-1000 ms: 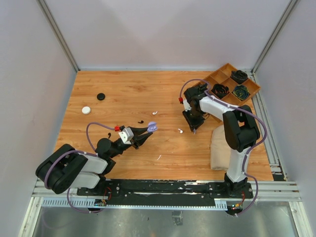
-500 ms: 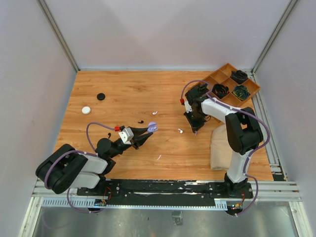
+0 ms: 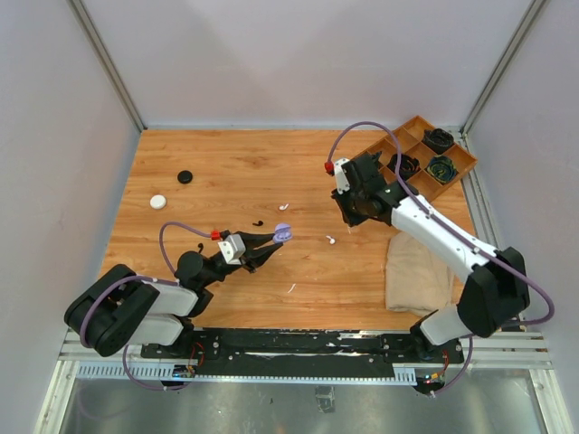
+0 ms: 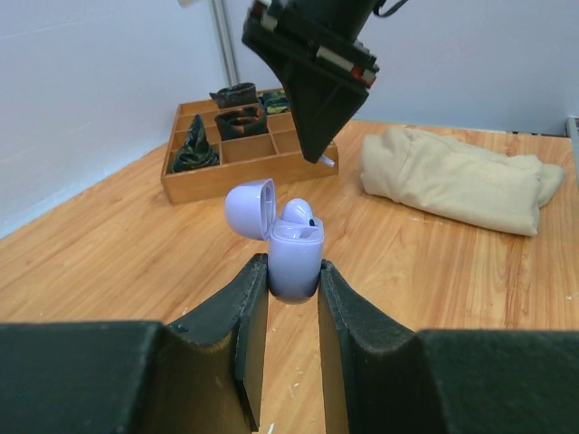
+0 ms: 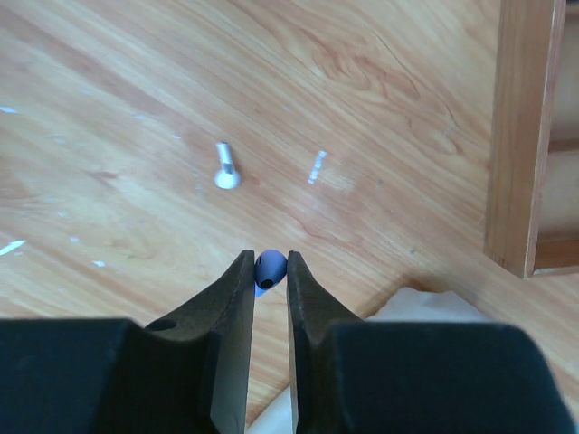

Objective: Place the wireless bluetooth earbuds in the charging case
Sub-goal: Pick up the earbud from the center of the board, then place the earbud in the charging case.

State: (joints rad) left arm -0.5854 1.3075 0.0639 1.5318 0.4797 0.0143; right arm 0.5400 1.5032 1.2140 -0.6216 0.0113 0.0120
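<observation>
My left gripper is shut on a lavender charging case and holds it upright with its lid open; a lavender earbud sits in it. In the left wrist view the case stands between the fingertips. My right gripper is shut on a small lavender earbud, held above the table to the right of the case. A white earbud lies on the wood below it and shows in the right wrist view. Another white earbud and a black earbud lie near the case.
A wooden compartment tray with dark items stands at the back right. A beige cloth lies at the near right. A black disc and a white disc lie at the far left. A thin white sliver lies near the front.
My right arm has stretched out and lifted, its elbow swinging to the near right; its gripper has closed near the white earbud. The left arm and case have not moved.
</observation>
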